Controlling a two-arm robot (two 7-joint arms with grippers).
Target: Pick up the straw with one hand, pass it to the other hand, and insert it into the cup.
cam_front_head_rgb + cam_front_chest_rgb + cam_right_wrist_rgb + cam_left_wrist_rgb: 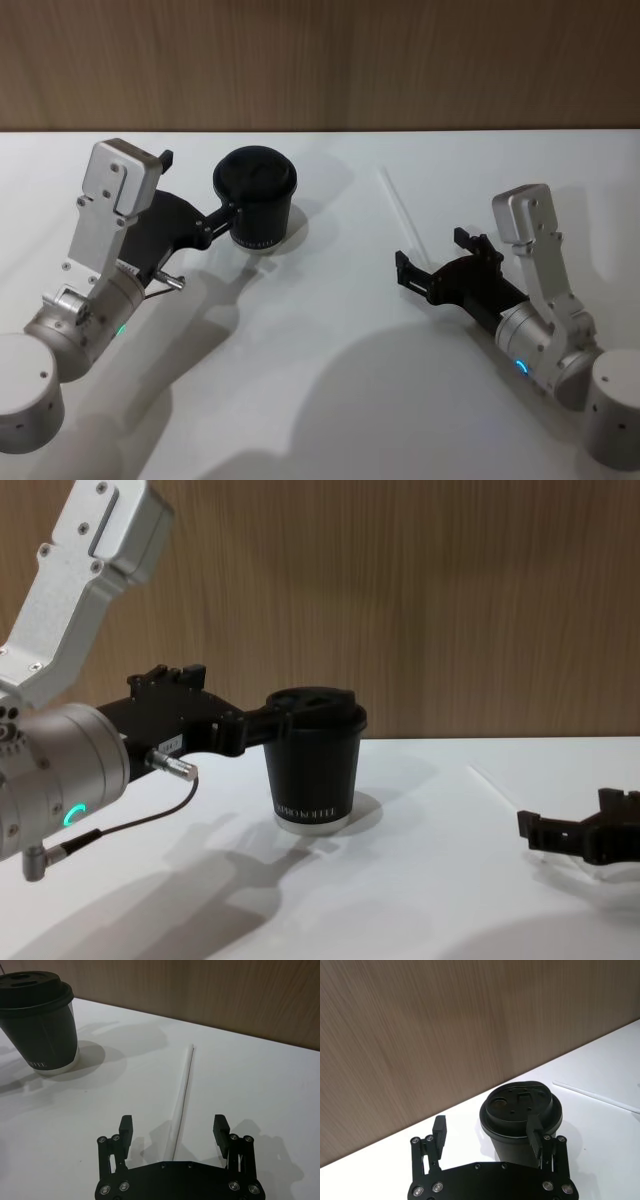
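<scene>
Right pincer [173,1122] spread astride the straw [185,1085]

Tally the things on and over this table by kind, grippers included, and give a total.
black paper coffee cup: 1
straw: 1
grippers: 2, namely the left gripper beside the cup and the right gripper at the straw, both open
Total: 4
</scene>
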